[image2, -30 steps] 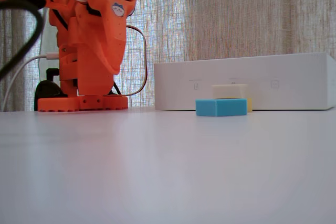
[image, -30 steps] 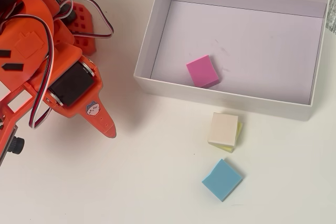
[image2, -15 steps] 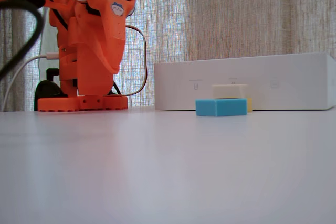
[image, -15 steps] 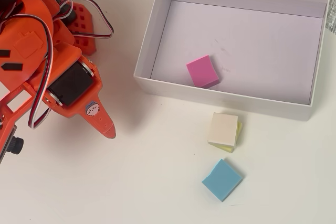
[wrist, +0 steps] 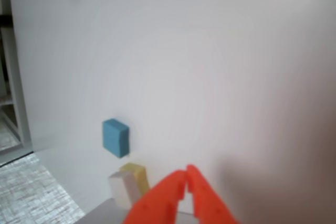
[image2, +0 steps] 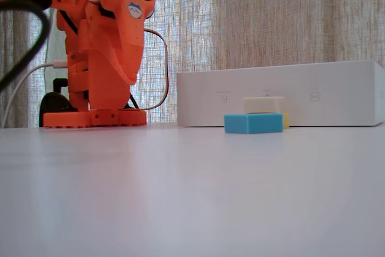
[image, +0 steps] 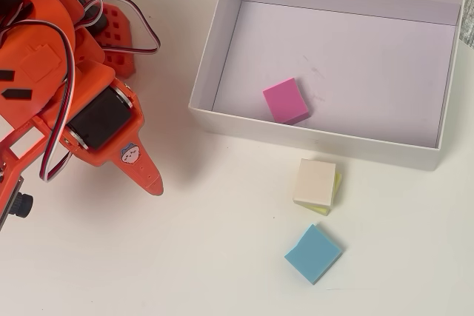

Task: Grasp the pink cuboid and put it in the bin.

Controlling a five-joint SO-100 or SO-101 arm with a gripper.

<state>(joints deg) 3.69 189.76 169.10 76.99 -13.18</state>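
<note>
White tabletop: pink cuboid [image: 286,101] already lies inside the bin [image: 222,41], so the gripper [wrist: 186,178], pinched closed and empty, sits well clear.

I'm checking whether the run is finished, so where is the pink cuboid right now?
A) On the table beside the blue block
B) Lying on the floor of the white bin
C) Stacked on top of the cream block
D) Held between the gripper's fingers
B: the overhead view shows the pink cuboid lying on the floor of the bin, near its front wall, while the gripper is closed on nothing, off over the table.
</note>
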